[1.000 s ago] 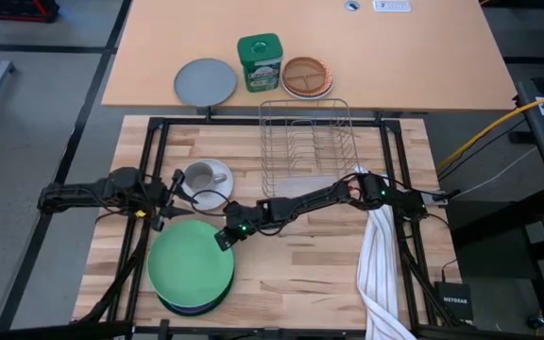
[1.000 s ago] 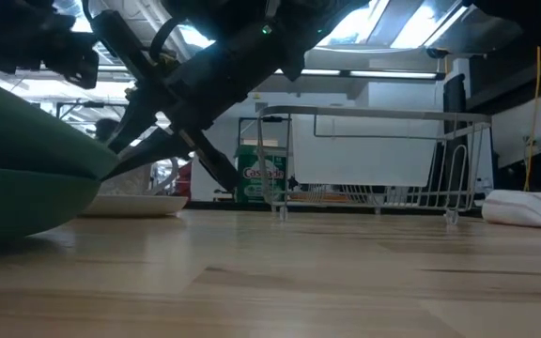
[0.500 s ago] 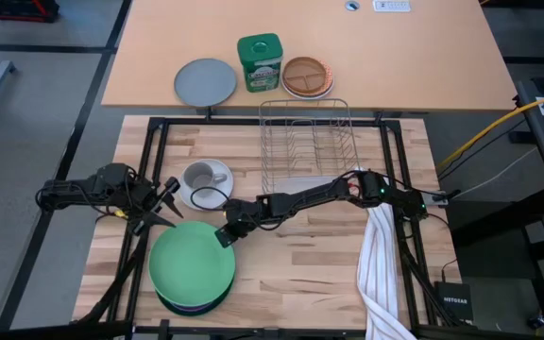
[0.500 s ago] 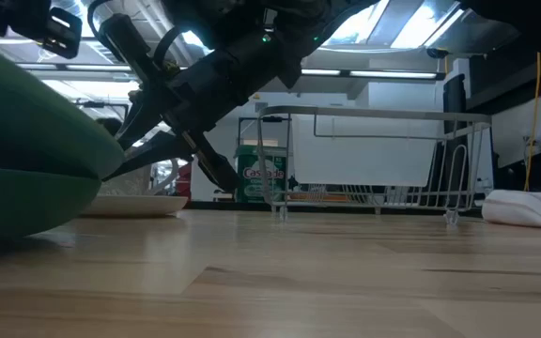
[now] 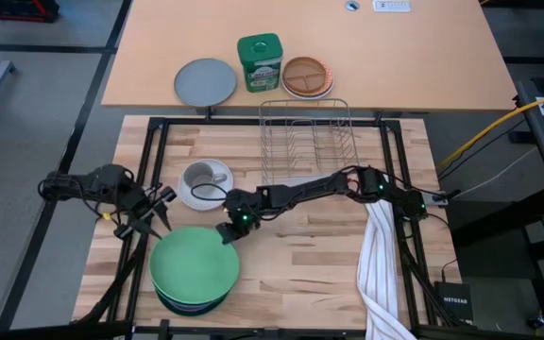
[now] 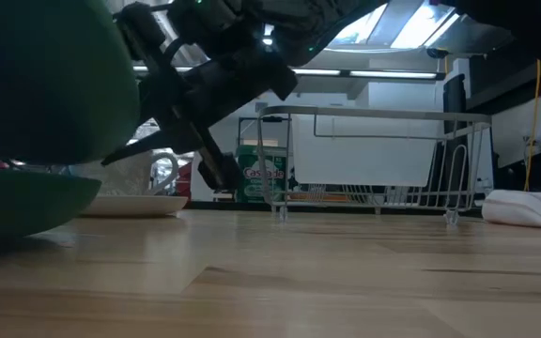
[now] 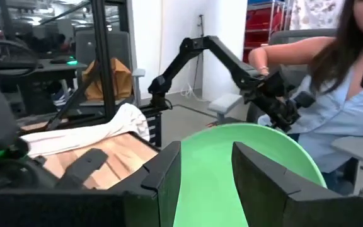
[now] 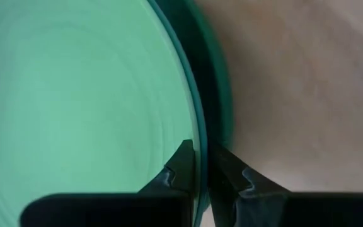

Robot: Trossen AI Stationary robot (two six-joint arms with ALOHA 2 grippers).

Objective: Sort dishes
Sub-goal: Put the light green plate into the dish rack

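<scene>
A light green plate (image 5: pixel 194 267) tops a stack of darker plates (image 5: pixel 192 307) at the table's near left. My right gripper (image 5: pixel 225 233) is shut on the green plate's rim. The plate is tipped up, and its raised underside fills the upper left of the low view (image 6: pixel 45 84). My left gripper (image 5: pixel 159 212) is open at the plate's far-left rim, with the green face (image 7: pixel 232 170) showing past its fingers. I cannot tell whether it touches. A grey mug (image 5: pixel 199 176) stands on a white saucer (image 5: pixel 217 195) beyond the stack. My right gripper pinches the green plate's rim (image 8: pixel 201 126) on its far-right side. One finger (image 8: pixel 180 165) lies on the upper face and the other (image 8: pixel 229 169) under the rim. The fingers slant down from the table's right. The plate tilts, its held side raised and its opposite edge on the stack.
A wire dish rack (image 5: pixel 305 142) stands at the far middle. A white towel (image 5: pixel 381 255) hangs off the right side. A green tin (image 5: pixel 259 62), a flat grey plate (image 5: pixel 206 81) and a brown plate (image 5: pixel 307 76) sit on the far table. A person (image 7: pixel 333 113) sits beyond.
My right gripper has risen with the green plate's rim. The plate has tipped up steeply on that side, while its opposite edge stays on the stack. My left gripper has drawn back a little toward the table's left and near edges.
</scene>
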